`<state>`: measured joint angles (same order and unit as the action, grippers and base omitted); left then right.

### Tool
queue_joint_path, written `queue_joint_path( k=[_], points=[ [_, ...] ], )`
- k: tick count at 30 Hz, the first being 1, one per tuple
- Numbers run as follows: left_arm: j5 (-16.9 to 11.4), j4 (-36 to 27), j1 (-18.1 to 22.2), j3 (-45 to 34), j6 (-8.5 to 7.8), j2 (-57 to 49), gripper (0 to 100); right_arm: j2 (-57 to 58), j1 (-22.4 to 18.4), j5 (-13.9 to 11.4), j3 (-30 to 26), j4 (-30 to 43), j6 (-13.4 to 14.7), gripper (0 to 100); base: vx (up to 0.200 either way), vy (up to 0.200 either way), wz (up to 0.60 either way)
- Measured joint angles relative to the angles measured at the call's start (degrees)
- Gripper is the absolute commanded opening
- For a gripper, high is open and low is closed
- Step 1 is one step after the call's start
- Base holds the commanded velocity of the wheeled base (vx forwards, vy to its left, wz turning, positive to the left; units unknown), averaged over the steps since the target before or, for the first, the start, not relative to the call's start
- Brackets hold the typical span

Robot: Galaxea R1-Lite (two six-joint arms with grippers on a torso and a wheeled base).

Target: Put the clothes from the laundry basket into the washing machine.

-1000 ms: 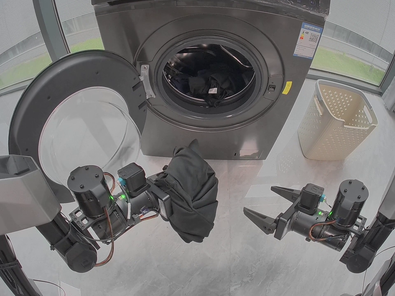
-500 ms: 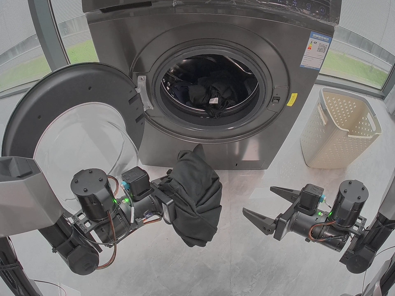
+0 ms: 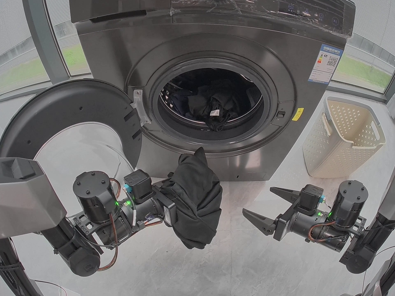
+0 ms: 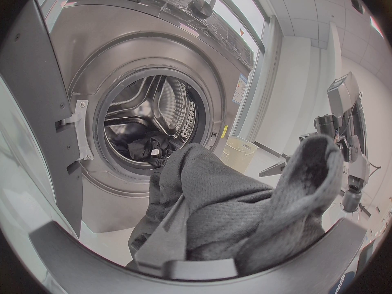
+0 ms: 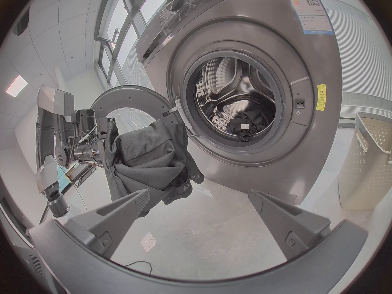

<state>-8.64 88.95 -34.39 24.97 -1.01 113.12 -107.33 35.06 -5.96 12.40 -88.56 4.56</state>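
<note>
While the left claw (image 3: 181,204) clamps a dark garment (image 3: 199,214) at lower centre, the right claw (image 3: 257,200) stands apart, lower right.

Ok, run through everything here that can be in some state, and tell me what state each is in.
washing machine door, swung wide open.
drum, holding dark clothes.
laundry basket, upright, no clothes showing inside.
black garment, bunched, held off the floor.
left hand, shut on the black garment.
right hand, open, empty.

Pale tiled floor (image 3: 247,264) — windows (image 3: 18,62) behind, perhaps grass (image 3: 362,68) outside.
</note>
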Motion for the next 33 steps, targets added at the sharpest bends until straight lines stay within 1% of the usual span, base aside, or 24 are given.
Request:
queue_joint_path(
  k=[3,5,7,16,17,22,31,33],
  points=[
    [0.3,0.0,0.1,0.1,-1.58,0.4,0,-0.1,0.0,0.0,0.0,0.0,0.0,100,0.0,-0.2,0.0],
    [0.4,0.0,0.2,0.3,-2.02,0.8,0,-0.2,0.0,0.0,0.0,0.0,0.0,100,0.0,-0.2,0.0],
    [0.3,0.0,0.1,0.3,-2.0,0.9,0,-0.2,0.0,0.0,0.0,0.0,0.0,100,0.0,-0.2,0.0],
    [0.3,0.0,0.2,0.1,-1.8,1.2,0,-0.3,0.0,0.0,0.0,0.0,0.0,100,0.0,0.0,0.0],
    [0.2,0.0,0.2,0.2,-1.44,1.3,0,-0.3,0.0,0.0,0.0,0.0,0.0,100,0.2,0.0,0.0],
    [0.1,0.0,0.5,0.5,-1.23,1.3,0,-0.3,0.0,0.0,0.0,0.0,0.0,100,0.2,0.0,0.0],
    [0.1,0.0,0.4,0.4,-1.26,1.3,0,-0.3,0.1,0.0,-0.1,0.0,0.0,100,0.0,0.0,0.0],
    [0.1,0.0,0.4,0.4,-1.23,1.4,0,-0.3,0.2,0.0,-0.1,0.0,0.0,100,0.0,0.2,0.0]
  ],
)
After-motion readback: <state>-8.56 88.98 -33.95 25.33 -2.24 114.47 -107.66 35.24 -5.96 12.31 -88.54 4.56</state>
